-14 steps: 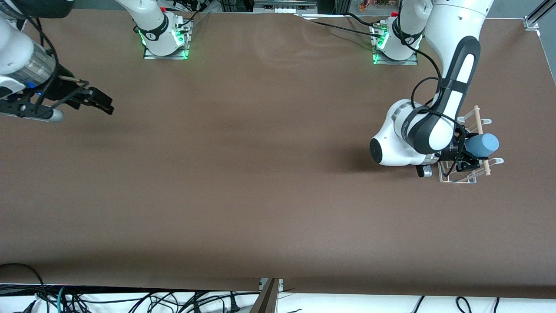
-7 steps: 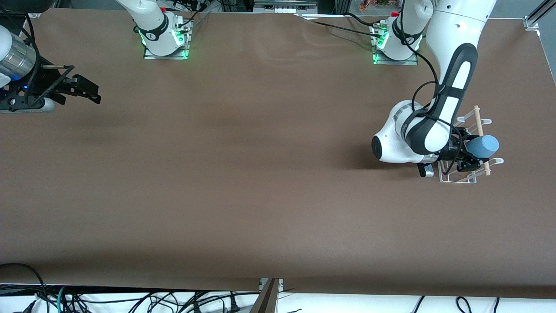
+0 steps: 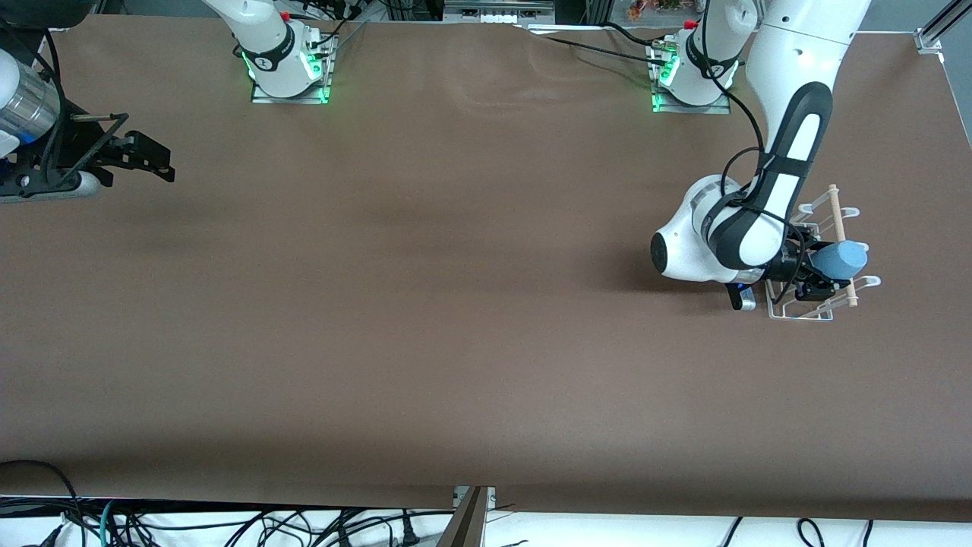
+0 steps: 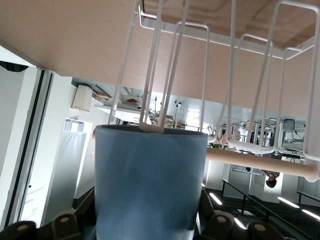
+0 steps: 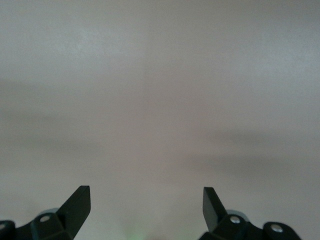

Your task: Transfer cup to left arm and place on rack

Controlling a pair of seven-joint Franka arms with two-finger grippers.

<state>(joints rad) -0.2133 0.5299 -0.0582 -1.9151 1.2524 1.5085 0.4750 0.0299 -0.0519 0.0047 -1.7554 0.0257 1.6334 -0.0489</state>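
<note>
Front view: left gripper is clamped on the cup, lying sideways on the rack at 3 o'clock. Right gripper waits at 9 o'clock.

Left wrist view: cup rim touches rack prongs.

Right wrist view: right gripper spread wide, holding nothing.

I can't read any text, label, brand name or number from my feeds. The cup is plain blue with no print on it, and the wire rack and the brown surface carry no markings. There are small dark marks on the collars of the two arm bases, but they're too small for me to make out.
</note>
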